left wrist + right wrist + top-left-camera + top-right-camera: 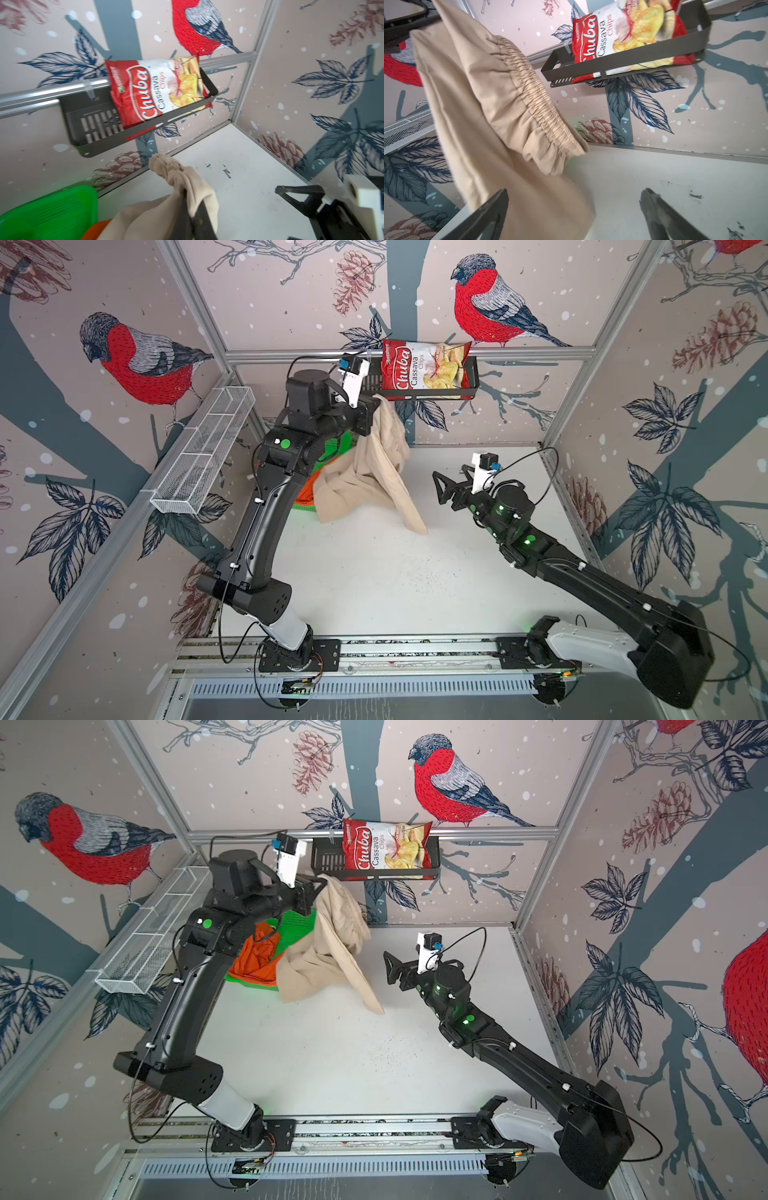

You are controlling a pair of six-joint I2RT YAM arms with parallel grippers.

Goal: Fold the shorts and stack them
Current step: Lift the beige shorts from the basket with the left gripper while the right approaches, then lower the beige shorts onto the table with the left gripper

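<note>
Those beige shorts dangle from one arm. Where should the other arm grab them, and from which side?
Probably the loose end of the gathered waistband, approached from the right, where the right gripper stands open: that bunched edge hangs free facing it, while the left gripper pinches the beige shorts higher up.

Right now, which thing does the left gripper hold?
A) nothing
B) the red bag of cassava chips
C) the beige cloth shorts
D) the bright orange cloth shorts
C: the left gripper is shut on the beige cloth shorts, which hang from it; the bright orange cloth shorts lie ungripped.
</note>
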